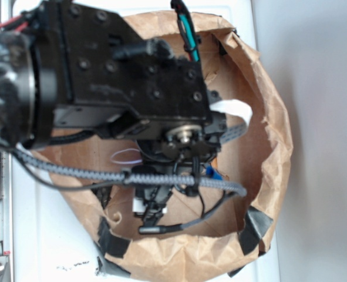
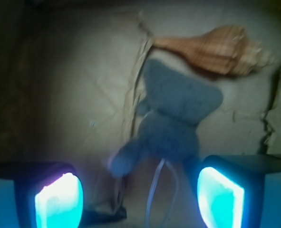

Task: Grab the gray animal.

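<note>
The gray animal (image 2: 173,114) is a small soft plush lying on brown paper in the wrist view, just ahead of my fingers and slightly right of centre. Its thin white string loop (image 2: 157,190) trails back into the gap between them. My gripper (image 2: 140,199) is open, and its glowing cyan pads (image 2: 59,202) stand on either side without touching the toy. In the exterior view the gripper (image 1: 167,194) points down into the paper nest and the arm hides the animal. Only a thin loop of string (image 1: 125,156) shows there.
An orange-brown ridged seashell (image 2: 216,47) lies just beyond the animal, close to or touching its far end. A crumpled brown paper wall (image 1: 270,147), patched with black tape (image 1: 255,229), rings the work area. The arm's gray braided cable (image 1: 161,179) crosses over it.
</note>
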`<state>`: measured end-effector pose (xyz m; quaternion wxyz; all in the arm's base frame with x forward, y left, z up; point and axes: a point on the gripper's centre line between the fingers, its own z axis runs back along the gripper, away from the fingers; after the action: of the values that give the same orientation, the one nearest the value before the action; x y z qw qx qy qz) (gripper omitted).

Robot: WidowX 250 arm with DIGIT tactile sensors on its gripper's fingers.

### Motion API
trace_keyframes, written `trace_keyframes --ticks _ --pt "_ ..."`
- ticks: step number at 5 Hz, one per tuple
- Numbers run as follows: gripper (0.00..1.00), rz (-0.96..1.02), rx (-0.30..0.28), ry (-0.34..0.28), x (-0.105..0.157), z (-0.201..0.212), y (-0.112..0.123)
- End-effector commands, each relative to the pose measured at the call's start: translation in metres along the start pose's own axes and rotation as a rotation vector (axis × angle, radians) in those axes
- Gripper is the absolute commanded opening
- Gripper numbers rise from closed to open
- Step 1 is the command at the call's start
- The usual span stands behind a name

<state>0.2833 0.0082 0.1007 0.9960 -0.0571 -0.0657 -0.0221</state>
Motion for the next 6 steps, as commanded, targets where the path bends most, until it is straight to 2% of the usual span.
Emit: trace_keyframes --ticks 1,5,6 --pt "1.00 0.077 0.019 -0.073 0.029 0.012 0.003" --pt "1.00 -0.004 0.136 -0.027 0.021 -0.042 -0.004" --pt "0.73 0.011 0.142 -0.025 0.025 -0.044 -0.002"
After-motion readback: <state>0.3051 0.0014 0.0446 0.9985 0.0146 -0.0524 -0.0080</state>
